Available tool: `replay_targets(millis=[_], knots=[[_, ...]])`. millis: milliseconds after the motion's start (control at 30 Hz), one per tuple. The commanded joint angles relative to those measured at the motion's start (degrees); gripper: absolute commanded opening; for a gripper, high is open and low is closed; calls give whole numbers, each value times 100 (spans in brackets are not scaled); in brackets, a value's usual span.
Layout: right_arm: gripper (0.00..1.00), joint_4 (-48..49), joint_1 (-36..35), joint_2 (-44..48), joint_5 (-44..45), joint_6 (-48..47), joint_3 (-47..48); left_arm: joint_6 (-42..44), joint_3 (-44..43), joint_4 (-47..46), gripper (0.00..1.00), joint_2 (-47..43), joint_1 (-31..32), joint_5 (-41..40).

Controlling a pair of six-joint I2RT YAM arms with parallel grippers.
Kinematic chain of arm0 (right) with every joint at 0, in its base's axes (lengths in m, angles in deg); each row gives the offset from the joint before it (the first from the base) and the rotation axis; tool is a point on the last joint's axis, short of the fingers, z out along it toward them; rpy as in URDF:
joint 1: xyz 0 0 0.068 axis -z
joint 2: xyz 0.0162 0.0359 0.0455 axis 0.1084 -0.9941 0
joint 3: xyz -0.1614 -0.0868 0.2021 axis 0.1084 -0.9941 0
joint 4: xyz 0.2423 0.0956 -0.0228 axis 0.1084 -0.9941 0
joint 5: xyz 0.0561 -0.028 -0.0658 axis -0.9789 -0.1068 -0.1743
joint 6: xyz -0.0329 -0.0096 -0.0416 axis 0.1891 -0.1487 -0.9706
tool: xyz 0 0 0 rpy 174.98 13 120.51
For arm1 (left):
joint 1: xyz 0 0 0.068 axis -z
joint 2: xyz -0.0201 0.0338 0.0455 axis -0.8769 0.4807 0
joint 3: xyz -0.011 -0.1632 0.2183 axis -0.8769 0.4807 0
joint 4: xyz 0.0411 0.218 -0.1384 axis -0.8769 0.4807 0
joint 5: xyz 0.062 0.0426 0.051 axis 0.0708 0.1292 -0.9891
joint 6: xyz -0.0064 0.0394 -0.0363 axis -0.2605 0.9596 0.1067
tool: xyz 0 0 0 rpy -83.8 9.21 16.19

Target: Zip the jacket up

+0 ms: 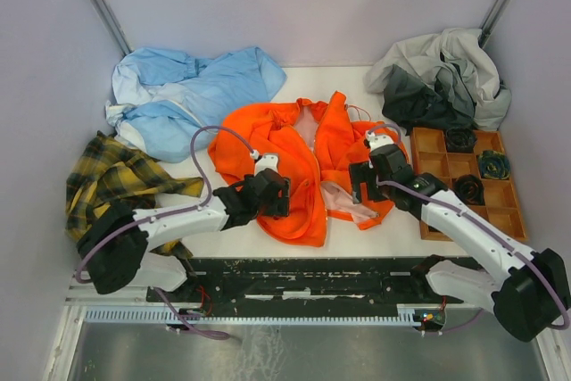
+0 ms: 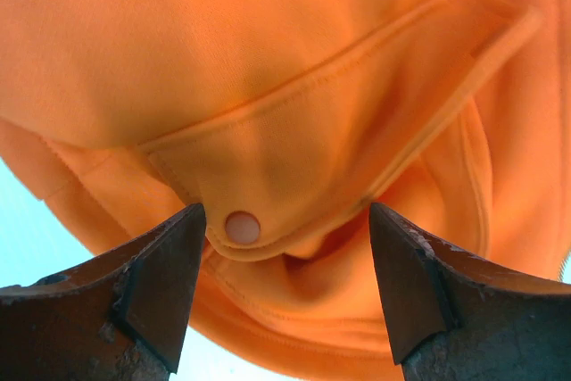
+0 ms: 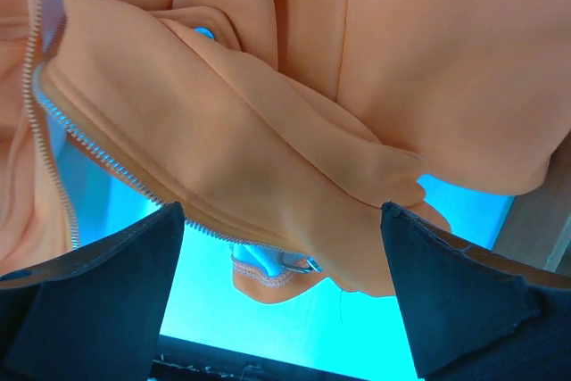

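The orange jacket lies open and crumpled on the table, just beside the wooden tray, on the tray's left side. Its pink inside shows down the middle, so the zip is not done up yet.

The left gripper is over the half of the jacket far from the tray. Its fingers are spread wide and hold nothing. Between them its camera sees a pocket flap with a round snap button.

The right gripper is over the half of the jacket next to the tray. Its fingers are wide apart too, and empty. Its camera sees the pale zipper teeth running along a folded edge, and a small shiny bit low down. That may be the zip puller, but I cannot tell.

I think the jacket is soft, light and floppy. It will bunch up and slide if it is pushed. The cloth is easy to pinch, but thick folds may slip out. A good place to hold is the bottom corner of each front edge, right by the teeth. One gripper should keep the bottom hem still while the other pinches the small puller. The puller is tiny and hard, so it needs a careful pinch.
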Motion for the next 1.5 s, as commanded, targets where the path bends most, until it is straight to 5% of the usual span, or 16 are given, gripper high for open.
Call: replay_targets(millis=[0,267,567,867,1100,1467], knots=[[99,133,-38,-400,75,53,17,-92,-317,-729,80,563,-319,-146],[97,1182,-374,-1613,-1243,337,106,-74,-383,-967,80,1409,-1462,-436],[94,1315,-746,-2419,-1352,230,1115,178,-953,-781,78,1487,-2089,-708],[92,206,-795,-1410,-333,-243,812,-44,-318,-454,76,143,-798,-627],[90,360,-812,-1340,-284,-260,407,-369,10,-517,76,-153,162,-430],[63,404,-816,-1421,-207,-276,376,-747,642,-1462,68,404,271,230]])
